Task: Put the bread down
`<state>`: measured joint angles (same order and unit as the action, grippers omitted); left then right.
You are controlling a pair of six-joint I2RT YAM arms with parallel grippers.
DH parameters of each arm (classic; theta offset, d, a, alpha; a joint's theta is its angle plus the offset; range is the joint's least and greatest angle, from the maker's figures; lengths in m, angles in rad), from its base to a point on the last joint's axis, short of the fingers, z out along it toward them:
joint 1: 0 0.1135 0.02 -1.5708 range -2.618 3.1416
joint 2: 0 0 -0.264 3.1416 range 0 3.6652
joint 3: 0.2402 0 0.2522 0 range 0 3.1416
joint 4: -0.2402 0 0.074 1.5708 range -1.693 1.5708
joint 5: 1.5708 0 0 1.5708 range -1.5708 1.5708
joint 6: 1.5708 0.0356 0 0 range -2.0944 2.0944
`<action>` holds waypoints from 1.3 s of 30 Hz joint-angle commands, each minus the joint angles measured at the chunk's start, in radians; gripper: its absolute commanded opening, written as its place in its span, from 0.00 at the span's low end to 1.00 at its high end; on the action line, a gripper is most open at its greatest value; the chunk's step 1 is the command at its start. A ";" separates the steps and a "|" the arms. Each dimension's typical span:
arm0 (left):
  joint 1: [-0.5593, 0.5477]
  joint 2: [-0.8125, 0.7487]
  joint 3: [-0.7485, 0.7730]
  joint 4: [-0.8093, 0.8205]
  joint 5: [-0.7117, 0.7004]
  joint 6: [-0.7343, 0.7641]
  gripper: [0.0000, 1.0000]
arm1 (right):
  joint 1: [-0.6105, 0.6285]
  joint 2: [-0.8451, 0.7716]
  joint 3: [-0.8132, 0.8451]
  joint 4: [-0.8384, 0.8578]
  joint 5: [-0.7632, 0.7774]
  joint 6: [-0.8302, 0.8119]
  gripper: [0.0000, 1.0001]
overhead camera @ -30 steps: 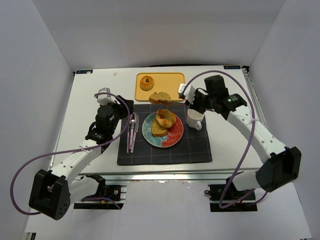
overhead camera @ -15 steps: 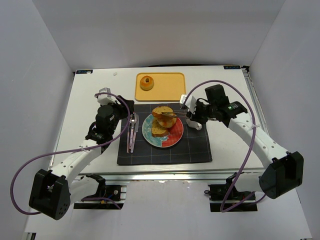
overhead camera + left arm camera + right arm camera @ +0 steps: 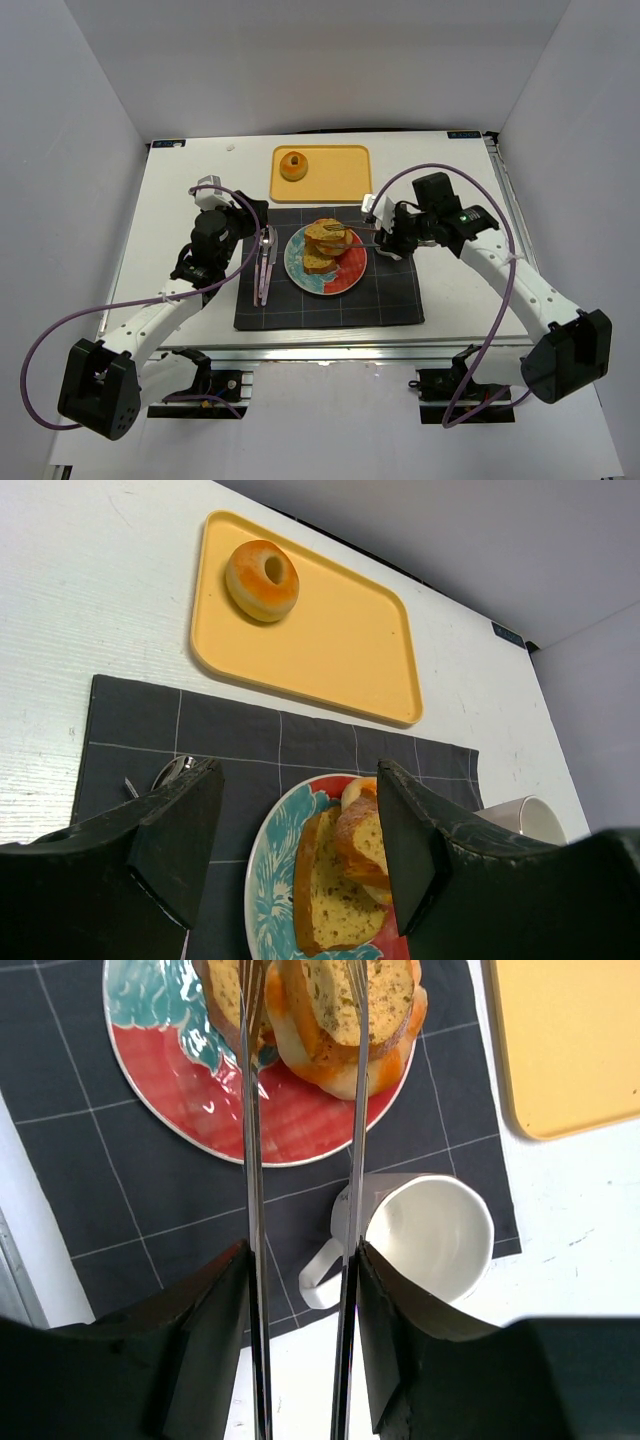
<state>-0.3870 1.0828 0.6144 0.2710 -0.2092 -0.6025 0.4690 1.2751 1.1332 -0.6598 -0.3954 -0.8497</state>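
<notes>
White walls (image 3: 300, 60) close in a white table (image 3: 170, 230), and the two arms reach in from its near edge. A dark, grid-lined placemat (image 3: 330, 305) covers the middle of the table. A yellow tray (image 3: 335, 172) lies flat just beyond the mat's far edge. On the mat sits a red and teal plate (image 3: 347, 277), with a white cup (image 3: 430, 1230) standing upright just to its right. Most of the bread is on that plate. The knotted roll (image 3: 335, 1065) takes the far side, the top slice (image 3: 345, 995) lies flat on it, and the second slice (image 3: 318, 263) rests against them on the near side. The right pincer (image 3: 384, 248) passes above the cup and out over the plate. Its long thin fingers (image 3: 250, 1160) stand partway apart with nothing clamped between them. One finger crosses above the middle of the top slice and the other runs over the second slice. Their tips leave the wrist view, so I cannot tell whether they touch the crust. The left pincer (image 3: 295, 775) hangs over the left part of the mat, spread wide and empty. A small orange bun (image 3: 292, 165) sits on the left part of the tray, well apart from the plate. Some cutlery (image 3: 264, 262) lies on the mat just left of the plate.
</notes>
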 commanded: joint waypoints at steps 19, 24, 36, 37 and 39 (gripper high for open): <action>0.008 -0.029 0.002 0.037 0.033 -0.011 0.56 | -0.411 0.013 0.081 0.366 0.082 0.674 0.00; 0.008 -0.018 0.004 0.051 0.039 -0.016 0.54 | -0.527 0.047 -0.087 0.509 0.228 0.773 0.00; 0.008 0.019 0.039 0.031 0.053 -0.008 0.63 | -0.621 0.271 -0.289 0.738 0.274 0.770 0.32; 0.008 0.019 0.038 0.031 0.053 -0.008 0.63 | -0.621 0.285 -0.291 0.736 0.276 0.758 0.37; 0.008 0.019 0.036 0.034 0.053 -0.013 0.64 | -0.621 0.326 -0.282 0.715 0.282 0.739 0.47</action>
<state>-0.3870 1.1072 0.6163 0.2958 -0.1688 -0.6113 -0.1528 1.5726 0.8448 -0.0170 -0.1333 -0.0727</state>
